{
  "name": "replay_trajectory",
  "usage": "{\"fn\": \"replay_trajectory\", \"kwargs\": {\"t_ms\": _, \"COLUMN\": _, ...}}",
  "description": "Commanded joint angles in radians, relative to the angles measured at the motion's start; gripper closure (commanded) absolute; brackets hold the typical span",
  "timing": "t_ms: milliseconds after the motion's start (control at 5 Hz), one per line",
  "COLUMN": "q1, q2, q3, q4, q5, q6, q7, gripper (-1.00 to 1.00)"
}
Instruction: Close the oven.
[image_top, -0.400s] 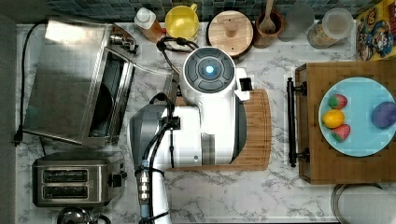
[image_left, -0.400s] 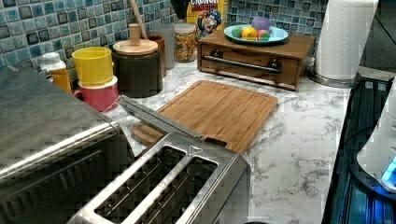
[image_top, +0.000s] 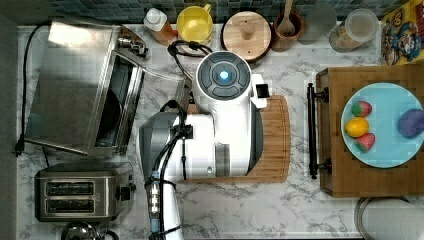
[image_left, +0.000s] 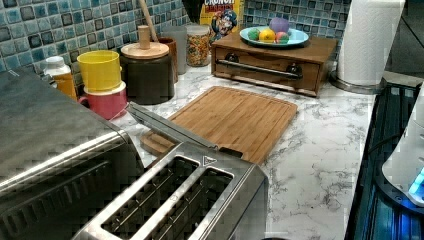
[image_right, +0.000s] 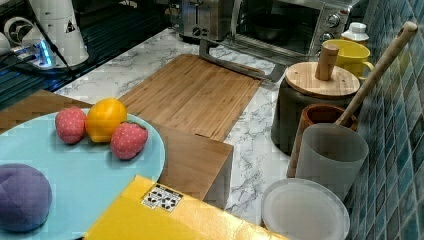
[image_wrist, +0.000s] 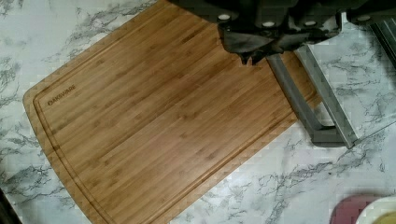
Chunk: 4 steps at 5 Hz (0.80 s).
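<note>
The yellow cup (image_top: 194, 24) sits at the back of the marble desk (image_top: 280, 205), stacked on a pink cup (image_left: 106, 101) as the left view shows. I cannot see anything inside it. Next to it is a dark pot with a round wooden lid (image_top: 246, 34), and then a brown jar (image_top: 288, 26) with a wooden spoon (image_right: 372, 70) leaning in it. A clear jar (image_left: 198, 45) holds colored cereal. On the wooden box (image_top: 372, 135) at the top view's right sits a blue plate (image_top: 387, 97) — it holds two red strawberries, a yellow lemon and a purple ball.

The oven (image_top: 75, 85) stands on the desk at the top view's left, above the small toaster (image_top: 80, 192). Its long side runs from the back of the desk toward the front. Its mouth faces the top view's right, toward the cutting board (image_top: 275, 140), and its inside is dark. The glass door (image_right: 250, 52) is open — it lies folded down almost flat, and its bar handle (image_wrist: 299, 100) reaches over the near edge of the cutting board.

The white robot arm (image_top: 220, 125) hangs over the cutting board. In the wrist view the end effector (image_wrist: 254, 55) is dark and high above the bar handle, with its tips drawn together and nothing held between them.
</note>
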Motion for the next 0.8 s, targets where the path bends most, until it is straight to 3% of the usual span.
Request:
{"fn": "replay_trajectory", "kwargs": {"t_ms": 200, "q1": -0.023, "q2": -0.187, "q3": -0.031, "q4": -0.372, "q5": 0.127, "q6": 0.272, "q7": -0.168, "gripper": 1.00}}
{"fn": "replay_trajectory", "kwargs": {"t_ms": 600, "q1": 0.020, "q2": -0.294, "q3": -0.106, "q4": -0.618, "q5": 0.336, "q6": 0.526, "q7": -0.418, "gripper": 1.00}}
{"fn": "replay_trajectory", "kwargs": {"t_ms": 800, "q1": 0.077, "q2": -0.241, "q3": -0.121, "q4": -0.636, "q5": 0.478, "q6": 0.583, "q7": -0.639, "gripper": 1.00}}
